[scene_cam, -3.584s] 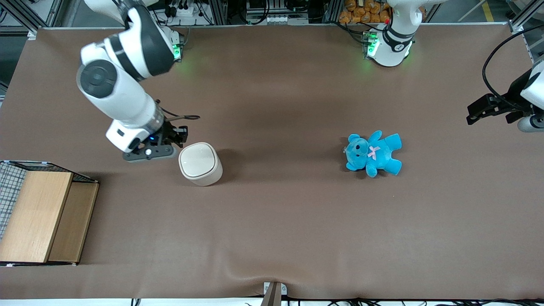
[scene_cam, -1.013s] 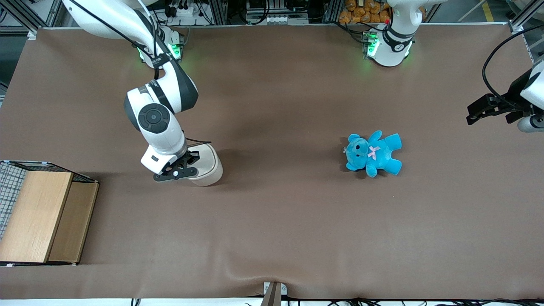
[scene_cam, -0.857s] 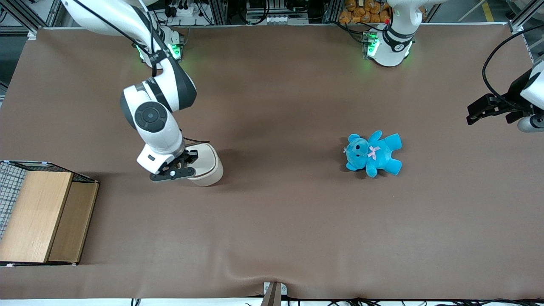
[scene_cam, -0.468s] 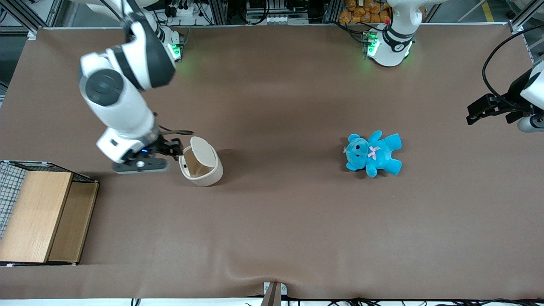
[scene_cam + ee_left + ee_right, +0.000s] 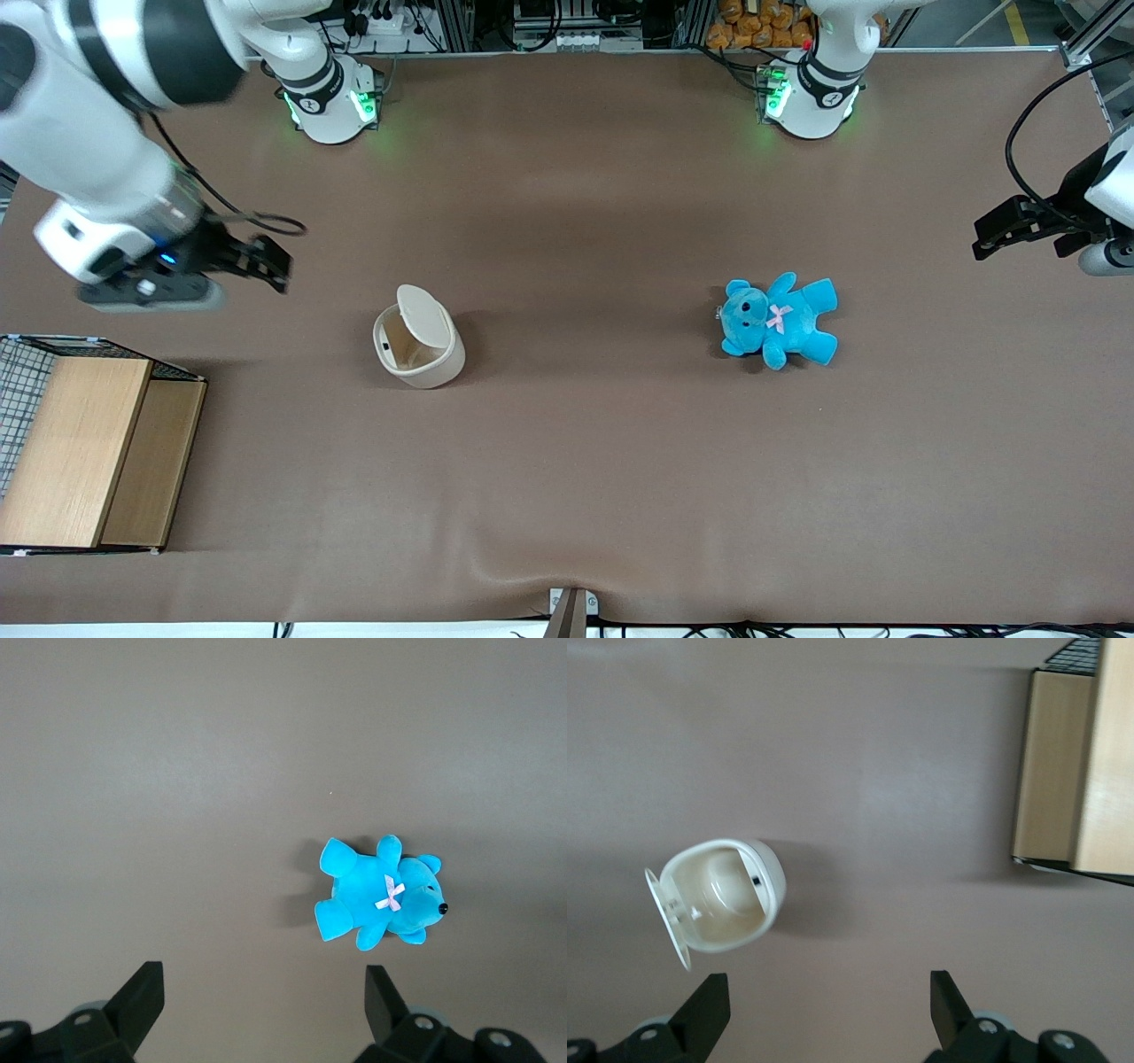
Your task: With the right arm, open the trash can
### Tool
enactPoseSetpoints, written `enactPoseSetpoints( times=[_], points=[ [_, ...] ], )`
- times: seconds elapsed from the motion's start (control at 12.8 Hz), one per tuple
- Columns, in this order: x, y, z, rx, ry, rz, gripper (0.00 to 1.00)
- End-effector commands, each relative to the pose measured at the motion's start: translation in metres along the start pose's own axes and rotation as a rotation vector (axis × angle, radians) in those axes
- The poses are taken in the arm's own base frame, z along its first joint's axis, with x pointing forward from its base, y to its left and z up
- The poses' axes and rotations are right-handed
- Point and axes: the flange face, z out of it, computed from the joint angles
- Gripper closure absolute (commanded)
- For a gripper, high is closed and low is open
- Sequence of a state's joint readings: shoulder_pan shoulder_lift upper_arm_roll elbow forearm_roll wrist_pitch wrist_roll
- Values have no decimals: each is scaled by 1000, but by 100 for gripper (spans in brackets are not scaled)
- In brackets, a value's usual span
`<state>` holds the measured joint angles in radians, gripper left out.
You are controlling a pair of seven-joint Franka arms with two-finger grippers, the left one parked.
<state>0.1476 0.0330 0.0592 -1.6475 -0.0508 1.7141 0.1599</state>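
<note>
The small cream-white plastic trash can (image 5: pixel 418 347) (image 5: pixel 722 896) stands on the brown table (image 5: pixel 620 461) with its flip lid (image 5: pixel 422 315) raised, beige inside showing, well apart from the black two-finger gripper (image 5: pixel 266 263) (image 5: pixel 828 1014), which hangs released and empty toward the working arm's end, near the wooden box (image 5: pixel 84 452) (image 5: pixel 1072 771).

The trash can (image 5: pixel 418 341) looked like smooth cream plastic with a slight sheen, its inside a duller beige. The table (image 5: pixel 567 461) wore a matt brown cloth, rippled at its near edge. The box (image 5: pixel 84 452) showed pale, smooth wood grain beside black wire mesh (image 5: pixel 19 377). The teddy (image 5: pixel 780 321) was fuzzy blue plush. The right arm (image 5: pixel 84 106) had glossy white shells; its gripper (image 5: pixel 239 264), high above the table toward the working arm's end, looked matt black plastic.
</note>
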Motion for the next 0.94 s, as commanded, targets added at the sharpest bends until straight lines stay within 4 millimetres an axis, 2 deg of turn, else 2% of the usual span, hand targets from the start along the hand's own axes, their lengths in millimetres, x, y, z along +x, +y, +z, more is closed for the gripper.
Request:
enactPoseSetpoints(
  times=[0.0, 0.16, 0.39, 0.86],
  points=[
    [-20, 39, -33, 23, 3, -29, 0],
    [-33, 63, -49, 27, -5, -16, 0],
    [-44, 84, -60, 31, -3, -63, 0],
    [-53, 95, -71, 36, -4, -58, 0]
  ],
)
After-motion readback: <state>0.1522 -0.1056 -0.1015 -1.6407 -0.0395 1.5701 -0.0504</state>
